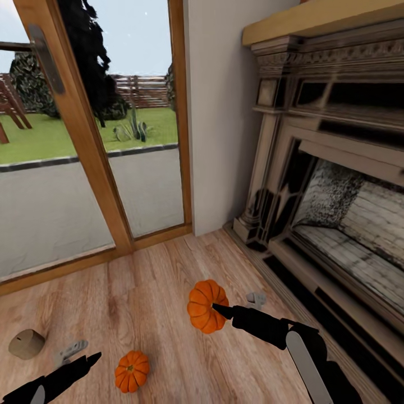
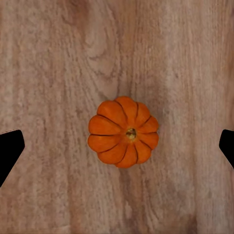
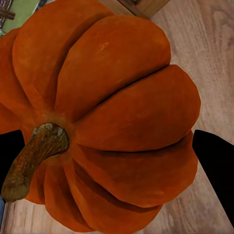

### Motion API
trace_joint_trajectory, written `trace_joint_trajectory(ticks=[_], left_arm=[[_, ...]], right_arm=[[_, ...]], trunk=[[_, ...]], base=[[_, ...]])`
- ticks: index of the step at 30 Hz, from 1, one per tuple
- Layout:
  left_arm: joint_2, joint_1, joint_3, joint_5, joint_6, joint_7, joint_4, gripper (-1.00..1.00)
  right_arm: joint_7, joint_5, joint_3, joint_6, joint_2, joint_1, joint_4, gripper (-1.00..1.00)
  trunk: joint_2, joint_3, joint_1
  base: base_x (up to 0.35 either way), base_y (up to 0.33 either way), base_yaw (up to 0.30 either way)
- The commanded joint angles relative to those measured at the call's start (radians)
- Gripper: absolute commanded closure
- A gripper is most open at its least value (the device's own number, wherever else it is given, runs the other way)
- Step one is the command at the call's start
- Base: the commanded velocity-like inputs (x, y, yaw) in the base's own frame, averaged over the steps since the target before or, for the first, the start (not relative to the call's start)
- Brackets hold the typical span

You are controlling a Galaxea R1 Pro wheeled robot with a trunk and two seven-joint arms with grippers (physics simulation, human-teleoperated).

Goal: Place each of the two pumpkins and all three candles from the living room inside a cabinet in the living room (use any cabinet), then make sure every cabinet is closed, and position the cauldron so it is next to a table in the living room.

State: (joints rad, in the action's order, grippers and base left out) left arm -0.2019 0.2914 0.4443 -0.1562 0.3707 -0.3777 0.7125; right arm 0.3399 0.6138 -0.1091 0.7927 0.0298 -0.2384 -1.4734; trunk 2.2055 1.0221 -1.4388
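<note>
The larger pumpkin [image 1: 206, 306] sits between the fingers of the right gripper [image 1: 219, 310] on the wood floor [image 1: 151, 292] near the fireplace [image 1: 331, 185]; in the right wrist view it crowds the picture [image 3: 107, 122], its edges cut off, with a black fingertip [image 3: 214, 165] at each side, but the jaws are not clamped on it. The smaller pumpkin [image 1: 132, 371] lies on the floor, stem up, seen from above in the left wrist view [image 2: 123, 131] between the left gripper's [image 1: 92, 359] widely parted fingertips [image 2: 9, 151], untouched. A candle [image 1: 26, 344] stands upright farther left. A small grey object [image 1: 257, 298] beyond the right arm is too blurred to identify.
</note>
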Motion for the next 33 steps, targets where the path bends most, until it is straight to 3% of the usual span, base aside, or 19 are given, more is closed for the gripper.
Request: trace_joint_trajectory(ticks=[1,25,30,31,33], left_arm=[[0.003,0.0,0.0,0.0,0.001,0.0,0.0,-1.0],[0.001,0.0,0.002,-0.003,0.002,-0.001,0.0,-1.0],[0.003,0.0,0.003,-0.006,0.007,-0.004,0.001,-1.0],[0.003,0.0,0.003,-0.009,0.01,-0.005,0.003,-1.0],[-0.001,0.0,0.003,-0.05,0.051,-0.006,0.006,-1.0]], right_arm=[[0.0,0.003,0.0,0.0,0.0,0.0,0.0,1.0],[0.025,0.006,-0.003,-0.003,-0.003,0.001,0.009,1.0],[0.03,0.029,0.0,-0.003,-0.001,0.001,0.007,1.0],[0.032,0.032,0.0,-0.003,-0.001,0.001,0.007,1.0],[0.043,0.041,0.001,-0.003,-0.001,0.002,0.006,1.0]], trunk=[[0.007,0.003,-0.004],[0.175,0.078,-0.096],[0.21,0.094,-0.115],[0.217,0.097,-0.119],[0.231,0.103,-0.127]], base=[[0.0,0.0,0.0],[0.0,0.0,0.0],[0.0,0.0,0.0],[0.0,0.0,0.0],[0.0,0.0,0.0]])
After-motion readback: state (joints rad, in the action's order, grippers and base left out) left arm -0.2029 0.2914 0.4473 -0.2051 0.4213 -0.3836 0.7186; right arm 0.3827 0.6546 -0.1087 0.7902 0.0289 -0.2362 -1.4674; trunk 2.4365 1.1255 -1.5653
